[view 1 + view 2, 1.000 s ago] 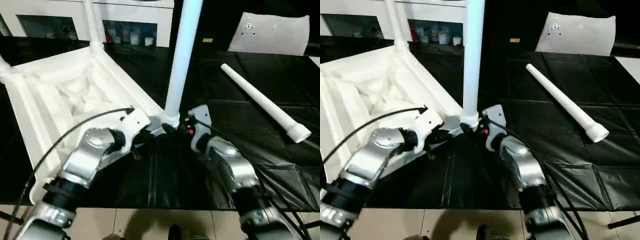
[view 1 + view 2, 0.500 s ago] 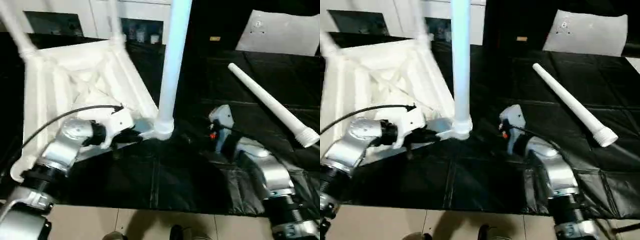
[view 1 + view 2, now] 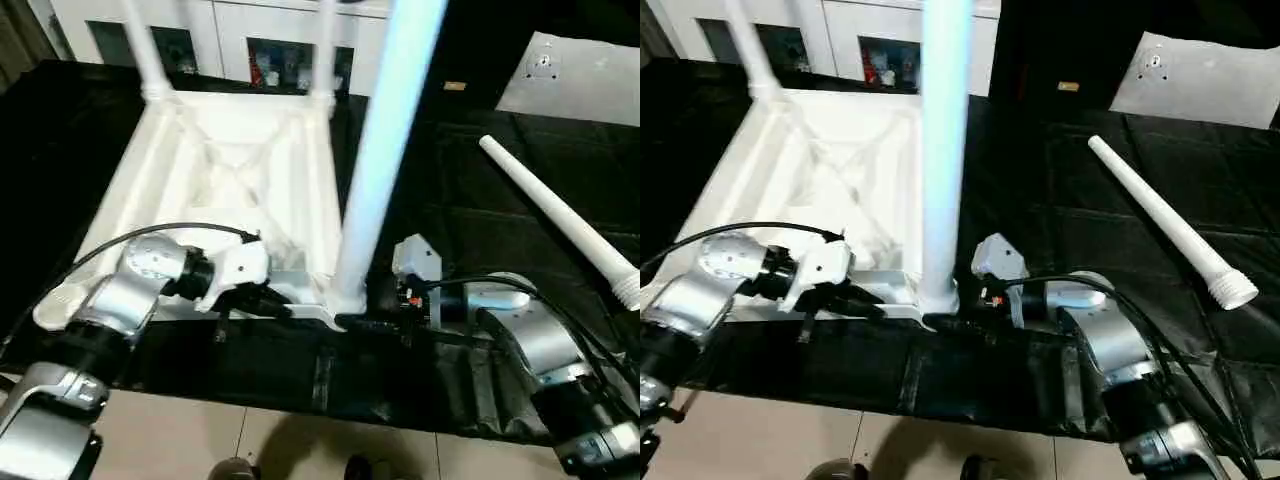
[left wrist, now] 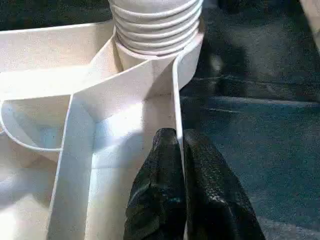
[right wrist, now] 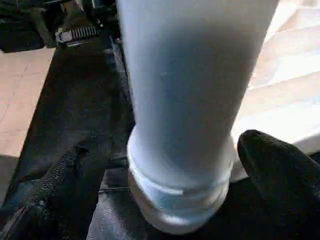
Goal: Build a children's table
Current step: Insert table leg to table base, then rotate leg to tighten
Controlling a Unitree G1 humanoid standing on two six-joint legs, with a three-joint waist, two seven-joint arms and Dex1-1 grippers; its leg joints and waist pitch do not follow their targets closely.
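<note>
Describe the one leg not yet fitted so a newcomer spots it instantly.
Start at the upturned white tabletop on the black-covered table. To its right, beyond the right gripper, lies a long tapered white leg. Unlike the legs standing in corner sockets, it lies flat, alone, threaded end showing.

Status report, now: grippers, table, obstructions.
Left gripper shut on tabletop rim. Right gripper open around near leg. Three legs standing, fourth leg loose on mat. Nothing blocking.

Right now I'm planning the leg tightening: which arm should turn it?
Probably the right: its tool stands open around the upright leg, while the left tool is shut on the tabletop edge.
</note>
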